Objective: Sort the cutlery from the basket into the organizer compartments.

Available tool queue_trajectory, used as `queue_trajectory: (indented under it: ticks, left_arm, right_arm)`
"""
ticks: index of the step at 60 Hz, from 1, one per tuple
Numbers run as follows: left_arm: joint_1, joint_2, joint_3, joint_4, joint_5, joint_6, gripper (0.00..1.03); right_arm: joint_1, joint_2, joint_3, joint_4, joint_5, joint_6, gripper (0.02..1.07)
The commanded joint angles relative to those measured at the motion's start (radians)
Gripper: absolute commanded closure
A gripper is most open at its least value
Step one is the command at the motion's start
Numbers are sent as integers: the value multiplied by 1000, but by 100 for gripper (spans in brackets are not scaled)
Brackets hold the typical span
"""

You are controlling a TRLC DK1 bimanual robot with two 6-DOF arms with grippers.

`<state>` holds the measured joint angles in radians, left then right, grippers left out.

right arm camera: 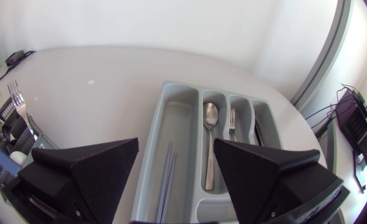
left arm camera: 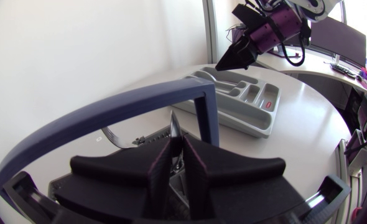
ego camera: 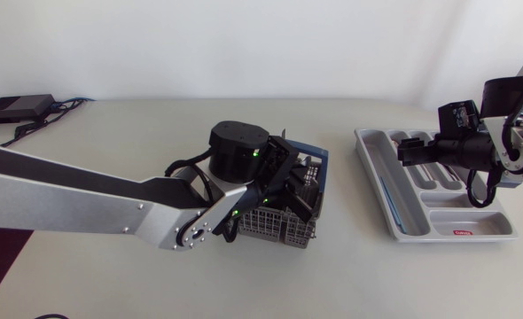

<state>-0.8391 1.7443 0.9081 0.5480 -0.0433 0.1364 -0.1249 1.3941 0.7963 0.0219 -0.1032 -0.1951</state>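
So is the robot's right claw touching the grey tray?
Apart. The right wrist view looks down past the open right gripper onto the organizer, lying clearly lower; neither finger meets its rim.

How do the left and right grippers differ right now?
The left gripper is down in the basket, while the right gripper hangs above the organizer. The left gripper's fingers are pinched on a thin utensil; the right gripper's are spread wide, with nothing between them. Both are matte black with broad wedge fingers.
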Motion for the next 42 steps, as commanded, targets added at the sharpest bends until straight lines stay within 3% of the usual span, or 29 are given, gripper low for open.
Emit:
queue_trajectory:
  ticks: [1, 42]
  left_arm:
    - [-5, 3, -17, 35, -9, 25, 96]
    - [-60, -154, -166, 119, -4, 140, 96]
  right_arm:
    - [13, -15, -28, -10, 7, -20, 20]
    - [50, -9, -31, -8, 28, -27, 20]
